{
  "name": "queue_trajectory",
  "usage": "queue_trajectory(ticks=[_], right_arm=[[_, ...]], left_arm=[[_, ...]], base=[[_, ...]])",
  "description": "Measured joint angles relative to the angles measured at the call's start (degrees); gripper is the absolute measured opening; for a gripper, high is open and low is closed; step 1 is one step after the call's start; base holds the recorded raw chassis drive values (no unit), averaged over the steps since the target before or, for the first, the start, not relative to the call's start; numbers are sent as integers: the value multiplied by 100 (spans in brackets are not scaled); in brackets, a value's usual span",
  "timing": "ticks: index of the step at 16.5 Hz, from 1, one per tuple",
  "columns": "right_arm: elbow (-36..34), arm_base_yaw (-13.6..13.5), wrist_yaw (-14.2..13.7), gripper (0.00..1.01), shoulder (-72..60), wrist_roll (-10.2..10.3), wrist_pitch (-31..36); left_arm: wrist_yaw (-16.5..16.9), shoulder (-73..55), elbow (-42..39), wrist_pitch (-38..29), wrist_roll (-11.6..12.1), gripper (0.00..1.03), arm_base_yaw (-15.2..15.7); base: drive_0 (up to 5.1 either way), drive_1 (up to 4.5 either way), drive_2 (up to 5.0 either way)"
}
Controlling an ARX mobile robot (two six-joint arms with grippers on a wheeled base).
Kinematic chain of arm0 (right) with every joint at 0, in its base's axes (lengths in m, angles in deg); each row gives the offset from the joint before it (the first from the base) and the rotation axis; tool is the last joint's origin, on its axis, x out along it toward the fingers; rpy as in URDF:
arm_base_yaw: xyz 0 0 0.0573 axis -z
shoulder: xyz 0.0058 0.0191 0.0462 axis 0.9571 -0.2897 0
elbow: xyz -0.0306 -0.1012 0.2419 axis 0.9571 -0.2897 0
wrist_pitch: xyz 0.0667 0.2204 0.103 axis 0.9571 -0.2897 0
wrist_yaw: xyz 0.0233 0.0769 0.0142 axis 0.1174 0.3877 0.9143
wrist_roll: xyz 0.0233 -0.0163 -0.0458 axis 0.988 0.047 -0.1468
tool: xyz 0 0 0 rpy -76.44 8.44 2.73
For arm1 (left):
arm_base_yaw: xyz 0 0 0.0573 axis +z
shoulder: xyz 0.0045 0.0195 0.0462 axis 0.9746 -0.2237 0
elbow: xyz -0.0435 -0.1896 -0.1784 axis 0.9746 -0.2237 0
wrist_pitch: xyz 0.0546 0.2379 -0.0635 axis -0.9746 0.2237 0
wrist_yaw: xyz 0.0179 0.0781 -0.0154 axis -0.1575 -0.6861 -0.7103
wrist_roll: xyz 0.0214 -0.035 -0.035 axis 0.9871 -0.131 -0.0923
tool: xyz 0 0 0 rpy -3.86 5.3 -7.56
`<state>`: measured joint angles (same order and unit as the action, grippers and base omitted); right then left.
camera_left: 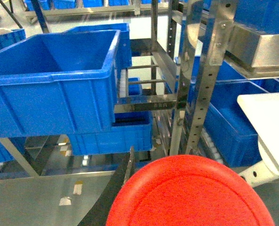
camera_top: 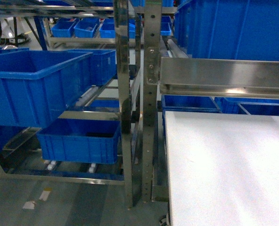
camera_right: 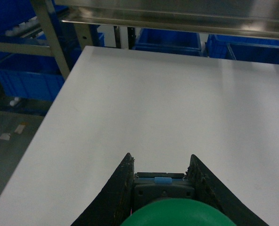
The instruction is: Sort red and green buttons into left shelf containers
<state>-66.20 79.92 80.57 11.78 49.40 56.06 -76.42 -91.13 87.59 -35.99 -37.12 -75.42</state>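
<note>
The red button [camera_left: 191, 197] fills the bottom of the left wrist view, its cap close to the lens. My left gripper [camera_left: 170, 162] is shut on it; only one black finger [camera_left: 126, 172] shows, the other is behind the cap. It hangs over the floor, short of the left shelf containers: a big deep blue tub [camera_left: 50, 103] [camera_top: 36, 101] on the upper level and another tub [camera_left: 113, 136] [camera_top: 78, 141] below. Above the white table, my right gripper [camera_right: 160, 162] is shut on the green button [camera_right: 177, 214], both fingers pressing its dark block. Neither gripper shows in the head view.
Perforated steel shelf uprights [camera_top: 151, 94] [camera_left: 208, 80] stand between the tubs and the white table [camera_top: 229, 169] [camera_right: 168, 103]. A steel shelf beam [camera_top: 224, 77] runs over the table's far edge, with more blue tubs [camera_top: 233, 28] above and behind it. Small blue bins [camera_top: 85, 28] line the back.
</note>
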Motion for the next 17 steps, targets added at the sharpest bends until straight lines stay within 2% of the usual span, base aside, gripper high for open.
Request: queue_trajectory(ticks=[17], right_arm=[[0,0,2,29,-2,2,4]], left_arm=[[0,0,0,-4,0,26,4]], base=[[-491,246,246]])
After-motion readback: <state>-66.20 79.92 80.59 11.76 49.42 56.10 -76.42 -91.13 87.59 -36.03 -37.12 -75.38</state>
